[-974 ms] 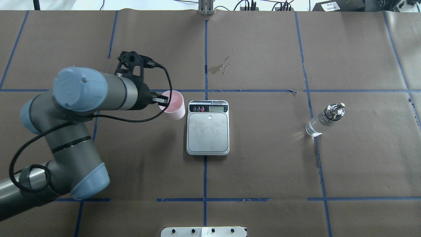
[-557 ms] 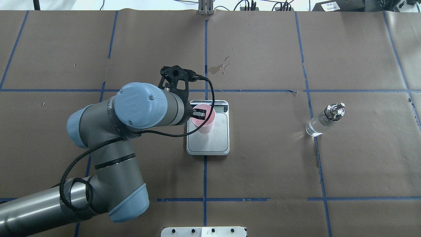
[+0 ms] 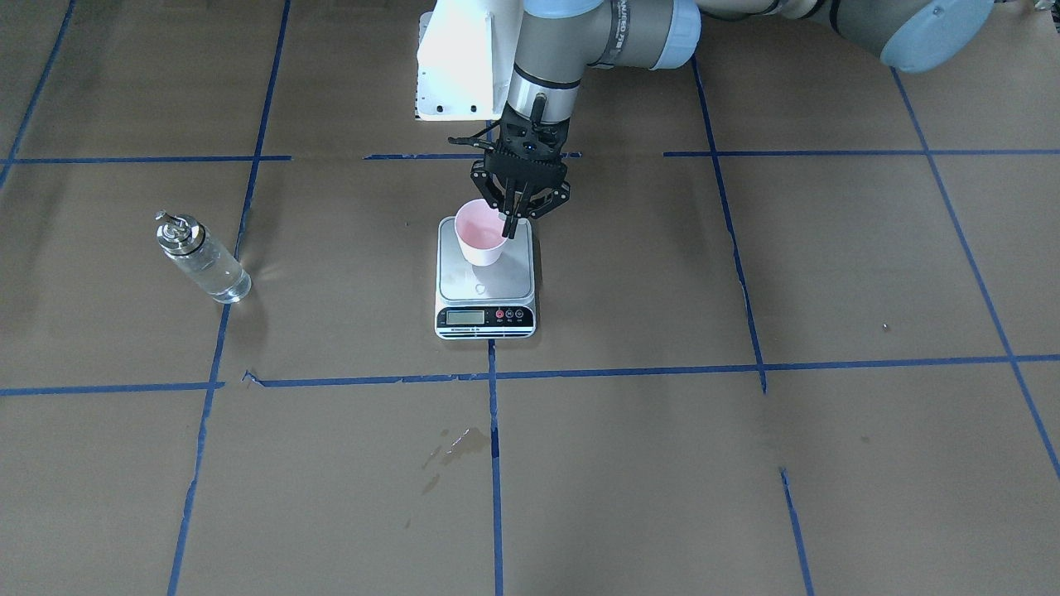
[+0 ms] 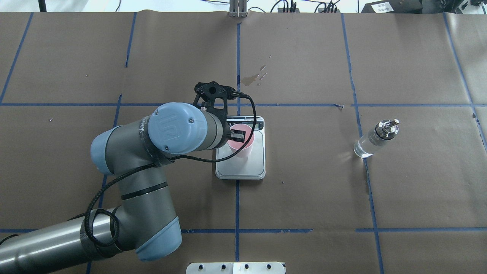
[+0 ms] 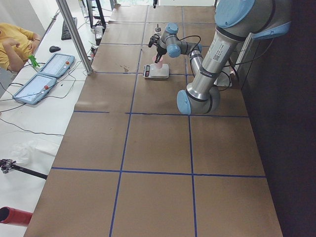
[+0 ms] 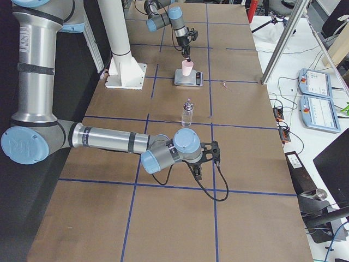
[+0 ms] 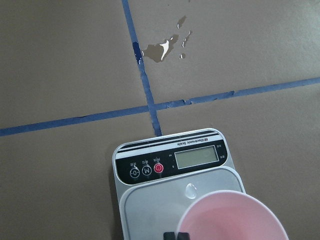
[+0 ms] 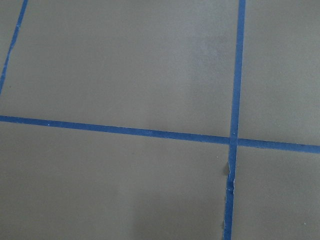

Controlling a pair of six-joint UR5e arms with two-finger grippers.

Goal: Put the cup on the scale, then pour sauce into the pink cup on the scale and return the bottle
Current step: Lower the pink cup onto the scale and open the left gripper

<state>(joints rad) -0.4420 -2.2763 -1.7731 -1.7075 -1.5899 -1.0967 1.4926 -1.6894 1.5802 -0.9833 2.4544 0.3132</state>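
Observation:
The pale pink cup (image 3: pixel 480 234) is over the steel plate of the scale (image 3: pixel 485 285), toward the plate's back half. My left gripper (image 3: pixel 509 225) is shut on the cup's rim, one finger inside and one outside. I cannot tell whether the cup's base touches the plate. The left wrist view shows the cup (image 7: pixel 232 217) at the bottom, with the scale (image 7: pixel 170 160) and its LCD behind it. The clear bottle (image 4: pixel 374 139) with its silver spout stands alone far to the right, with clear sauce (image 3: pixel 219 281) in it. My right gripper (image 6: pixel 197 173) hangs low over bare paper, and I cannot tell whether it is open or shut.
Brown paper with blue tape lines covers the table. A wet stain (image 4: pixel 253 79) lies beyond the scale. The white arm mount (image 3: pixel 460 58) stands in front of the scale. A person (image 5: pixel 15 42) and tablets (image 5: pixel 44 79) are at the side bench.
My left arm has carried the cup to the right, from beside the scale's left edge to over its plate. The bottle has not moved.

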